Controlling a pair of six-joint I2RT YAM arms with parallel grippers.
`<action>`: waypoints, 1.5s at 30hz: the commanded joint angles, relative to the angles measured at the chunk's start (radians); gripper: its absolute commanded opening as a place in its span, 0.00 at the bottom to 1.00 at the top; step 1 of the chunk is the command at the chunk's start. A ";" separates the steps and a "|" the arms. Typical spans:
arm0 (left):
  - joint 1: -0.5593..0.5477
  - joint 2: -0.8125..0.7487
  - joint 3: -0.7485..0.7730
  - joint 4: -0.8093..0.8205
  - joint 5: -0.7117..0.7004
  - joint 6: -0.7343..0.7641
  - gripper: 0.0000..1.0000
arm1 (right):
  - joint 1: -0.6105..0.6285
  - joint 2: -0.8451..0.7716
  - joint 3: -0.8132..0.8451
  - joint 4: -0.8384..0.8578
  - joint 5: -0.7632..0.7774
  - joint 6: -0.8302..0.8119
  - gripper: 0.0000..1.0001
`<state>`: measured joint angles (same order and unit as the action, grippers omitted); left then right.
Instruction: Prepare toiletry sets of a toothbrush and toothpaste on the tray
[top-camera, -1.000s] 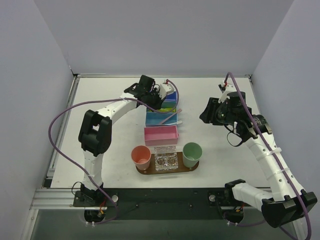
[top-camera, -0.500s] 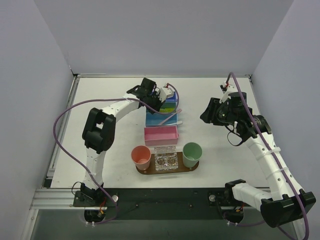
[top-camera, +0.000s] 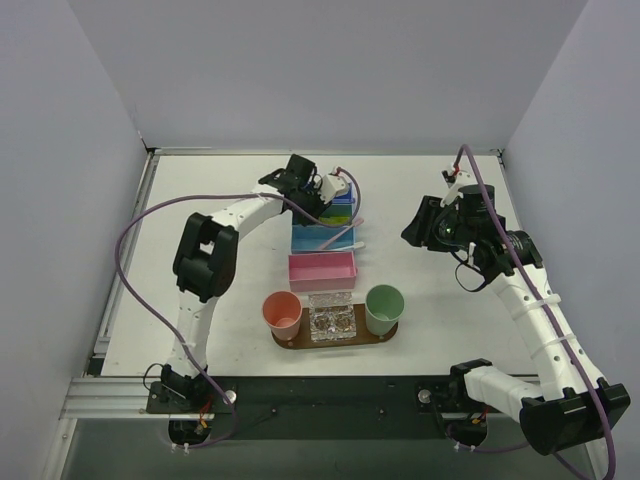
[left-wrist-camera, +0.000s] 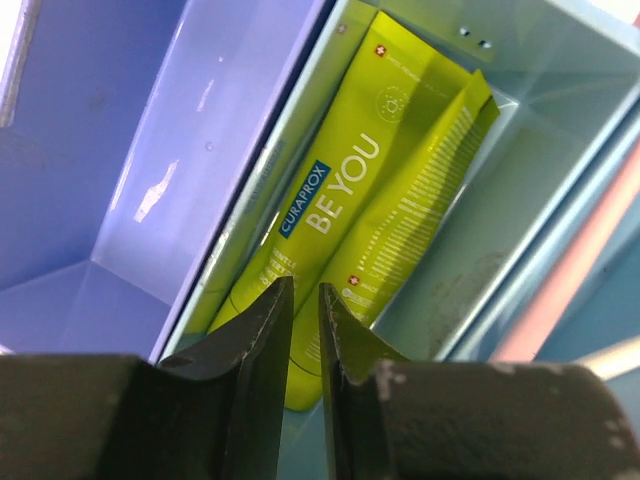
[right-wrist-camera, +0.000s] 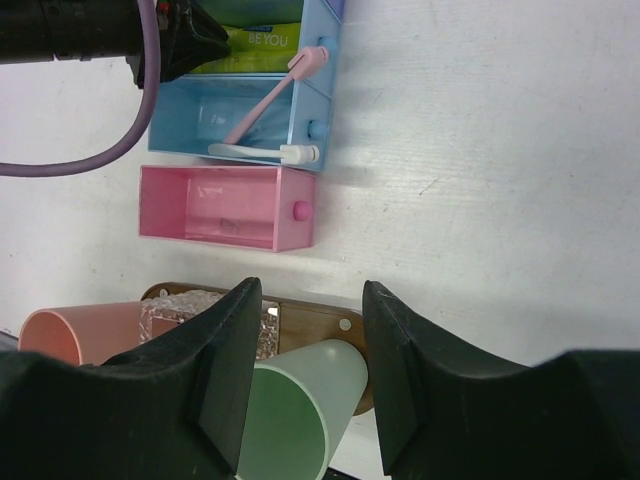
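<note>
Two yellow-green toothpaste tubes (left-wrist-camera: 340, 180) (left-wrist-camera: 420, 200) lie side by side in a pale teal bin (left-wrist-camera: 520, 190). My left gripper (left-wrist-camera: 305, 292) hangs just above their lower ends, open only a narrow slit, with nothing between its jaws. A pink toothbrush (right-wrist-camera: 270, 100) and a white toothbrush (right-wrist-camera: 255, 151) lie across the light blue bin (right-wrist-camera: 190, 115). The dark wooden tray (top-camera: 290, 342) carries a clear holder (top-camera: 332, 318). My right gripper (right-wrist-camera: 312, 300) hovers open and holds nothing, high over the bare table right of the bins.
An empty pink bin (top-camera: 322, 270) lies between the blue bins and the tray. A salmon cup (top-camera: 283, 313) stands on the tray's left end, a mint-green cup (top-camera: 384, 308) on its right end. A purple-blue bin (left-wrist-camera: 120, 150) adjoins the teal one.
My left gripper has come down over the bins and its jaws have parted a little. The right arm has barely moved.
</note>
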<state>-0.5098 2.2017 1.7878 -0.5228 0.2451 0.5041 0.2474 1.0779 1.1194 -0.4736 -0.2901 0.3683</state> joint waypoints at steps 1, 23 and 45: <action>0.001 0.035 0.090 -0.057 -0.015 0.037 0.28 | -0.013 -0.018 -0.010 0.033 -0.021 0.011 0.40; 0.008 0.156 0.160 -0.175 -0.041 0.086 0.35 | -0.046 -0.012 -0.035 0.055 -0.049 0.017 0.40; -0.001 0.196 0.153 -0.198 -0.056 0.109 0.37 | -0.062 -0.009 -0.050 0.061 -0.049 0.031 0.40</action>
<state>-0.5117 2.3173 1.9514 -0.6403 0.2230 0.5953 0.1955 1.0767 1.0840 -0.4431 -0.3283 0.3923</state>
